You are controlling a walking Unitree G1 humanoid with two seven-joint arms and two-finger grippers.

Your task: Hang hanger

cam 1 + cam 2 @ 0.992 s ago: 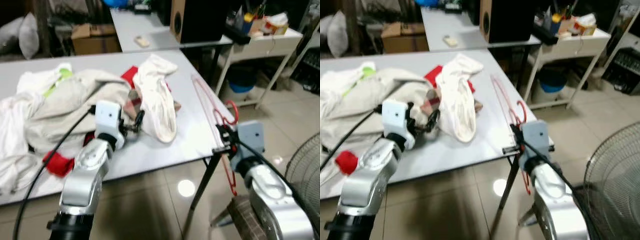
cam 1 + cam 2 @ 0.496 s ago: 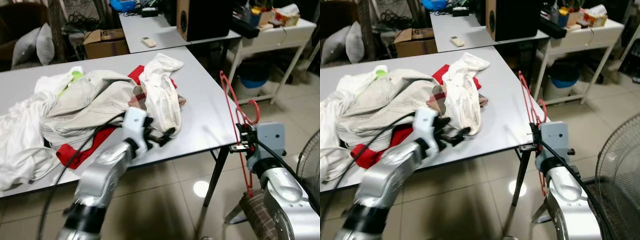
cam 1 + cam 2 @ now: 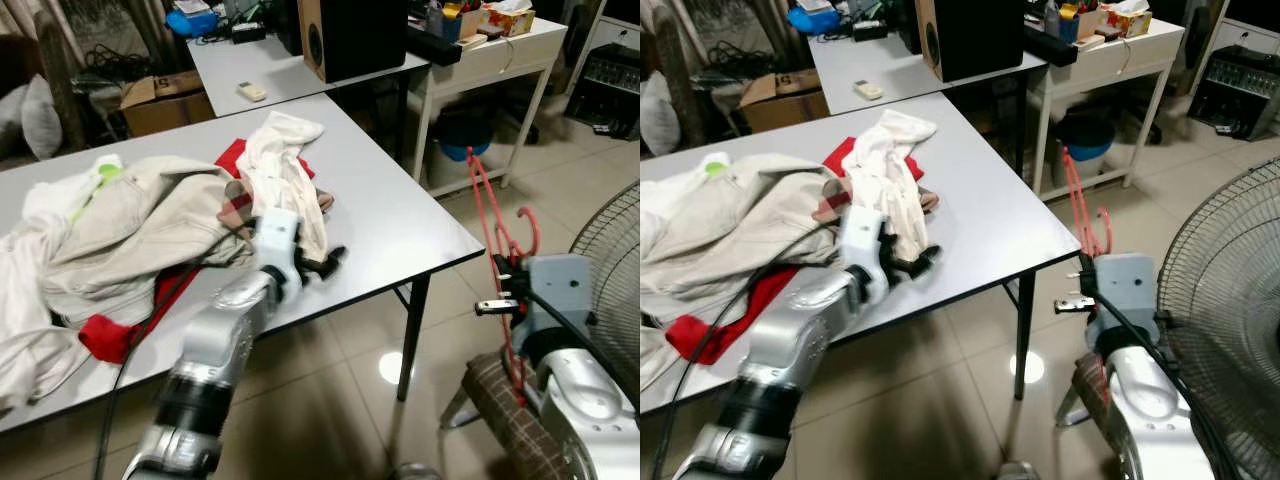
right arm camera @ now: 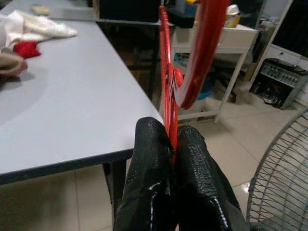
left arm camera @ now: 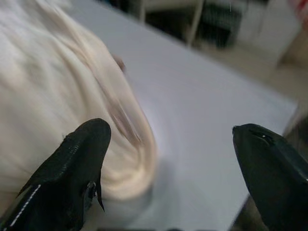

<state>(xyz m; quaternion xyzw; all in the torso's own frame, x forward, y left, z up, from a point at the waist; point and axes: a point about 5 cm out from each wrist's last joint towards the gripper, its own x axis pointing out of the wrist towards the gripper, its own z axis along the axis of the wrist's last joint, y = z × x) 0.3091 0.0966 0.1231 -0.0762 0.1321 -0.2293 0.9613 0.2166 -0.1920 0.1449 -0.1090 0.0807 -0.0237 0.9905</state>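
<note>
A red hanger (image 3: 492, 222) stands upright in the air to the right of the grey table (image 3: 400, 225), off its corner. My right gripper (image 3: 497, 306) is shut on its lower bar; in the right wrist view the two fingers (image 4: 153, 159) pinch the red wire (image 4: 166, 82), with the hook curving above. My left gripper (image 3: 326, 262) is open low over the table's front, beside a white garment (image 3: 285, 170). In the left wrist view the garment (image 5: 53, 91) lies next to one open finger (image 5: 72, 168), with bare tabletop between the two.
A heap of clothes covers the table's left: a beige jacket (image 3: 140, 215) and a red cloth (image 3: 110, 335). A standing fan (image 3: 612, 250) is close on the right. Behind are a white desk (image 3: 490, 50), a black speaker (image 3: 350, 35) and a second table (image 3: 250, 75).
The hanger has been carried right, clear of the table. My left arm has moved to the right, beside the white garment. The camera has also shifted.
</note>
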